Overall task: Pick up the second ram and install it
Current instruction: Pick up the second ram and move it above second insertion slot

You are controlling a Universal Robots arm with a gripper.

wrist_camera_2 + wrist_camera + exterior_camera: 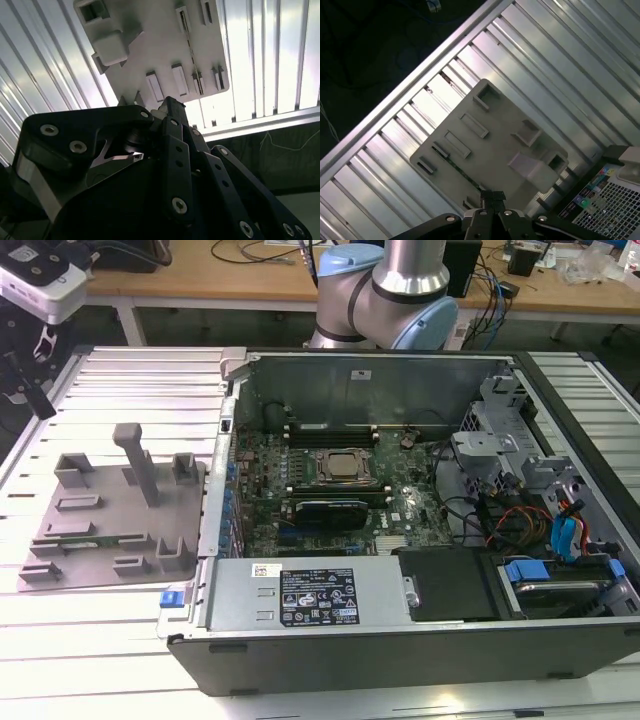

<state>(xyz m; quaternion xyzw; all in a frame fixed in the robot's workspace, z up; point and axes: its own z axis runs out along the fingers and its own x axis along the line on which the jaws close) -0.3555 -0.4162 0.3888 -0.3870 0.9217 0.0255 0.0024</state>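
Observation:
The second ram (456,164) is a thin dark green stick lying in a slot of the grey holder tray (495,125). It also shows as a narrow line on the holder tray (150,45) at the ram (191,50), and at the tray's front left as the ram (75,532). My gripper (493,196) hangs high above the tray, shut, with nothing between its fingertips, well apart from the ram. Its dark linkages fill the near part of the second wrist view, where the gripper (172,106) points toward the tray. At the exterior view's far left edge the gripper (30,385) appears as a dark shape.
An open computer case (400,640) stands at the exterior view's right of the tray, holding a motherboard with the CPU socket (345,466) and memory slots (340,432) beside it. The tray carries an upright peg (138,462). The ribbed metal table (560,65) ends at an edge rail (415,80).

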